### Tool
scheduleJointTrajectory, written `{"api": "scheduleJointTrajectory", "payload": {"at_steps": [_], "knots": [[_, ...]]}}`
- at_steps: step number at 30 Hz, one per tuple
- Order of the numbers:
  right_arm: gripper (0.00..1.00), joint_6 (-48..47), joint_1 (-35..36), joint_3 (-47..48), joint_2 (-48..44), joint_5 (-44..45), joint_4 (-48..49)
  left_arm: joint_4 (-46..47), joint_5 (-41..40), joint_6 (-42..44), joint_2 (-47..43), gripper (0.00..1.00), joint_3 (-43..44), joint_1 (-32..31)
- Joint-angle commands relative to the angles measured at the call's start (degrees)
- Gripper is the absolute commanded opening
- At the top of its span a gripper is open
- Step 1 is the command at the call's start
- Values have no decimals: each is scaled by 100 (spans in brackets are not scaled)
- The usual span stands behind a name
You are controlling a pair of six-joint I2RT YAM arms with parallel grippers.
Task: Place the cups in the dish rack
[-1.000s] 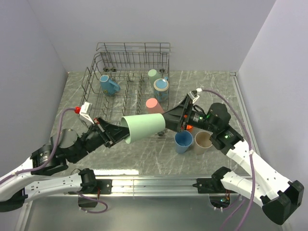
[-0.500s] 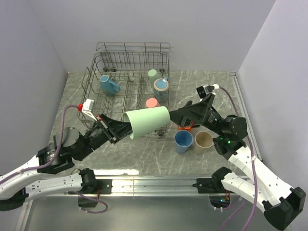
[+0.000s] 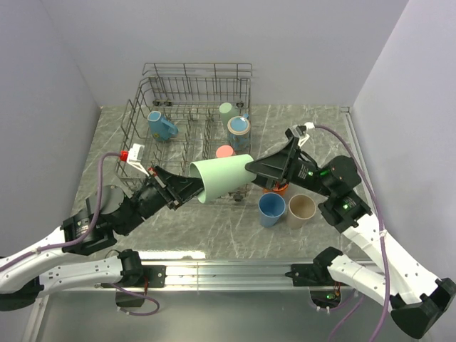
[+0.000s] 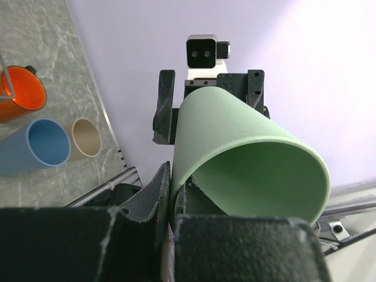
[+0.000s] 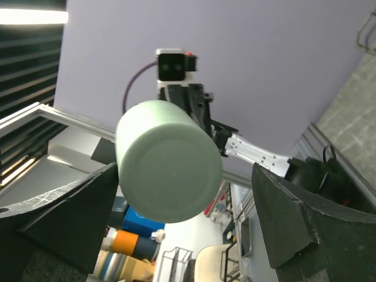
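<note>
My left gripper [image 3: 194,184] is shut on the rim of a pale green cup [image 3: 222,178] and holds it on its side in the air, just in front of the dish rack [image 3: 142,114]. In the left wrist view the cup [image 4: 247,158] has its wall pinched between my fingers. My right gripper [image 3: 251,169] is open at the cup's base. In the right wrist view the base [image 5: 169,170] sits between the spread fingers [image 5: 64,205], apart from them. A blue mug [image 3: 161,126], a green cup [image 3: 226,109], a blue cup [image 3: 239,130] and a pink cup [image 3: 225,151] are in the rack.
On the table right of the rack stand an orange cup [image 3: 276,189], partly hidden by my right arm, a blue cup [image 3: 271,209] and a beige cup [image 3: 301,209]. They also show in the left wrist view [image 4: 35,145]. Walls close in on both sides.
My left gripper has carried the green cup up and to the right, toward the rack's front. My right arm drew back, then came in again at the cup's base with its jaws open.
</note>
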Motion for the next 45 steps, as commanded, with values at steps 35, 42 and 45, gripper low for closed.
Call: {"api": "scheduleJointTrajectory", "payload": {"at_steps": [35,42,45], "knots": [[20,641,8,212,421,173,1482,-740,-79,27,687,61,617,400],[0,-1325,-343,2039,1263,-39,-1327,-4281,-1335,-596,1021,95,2048,409],[0,-2372,-352,3112,1842,268,-2700,-5494,-1556,-929,1197,96,2383,409]]}}
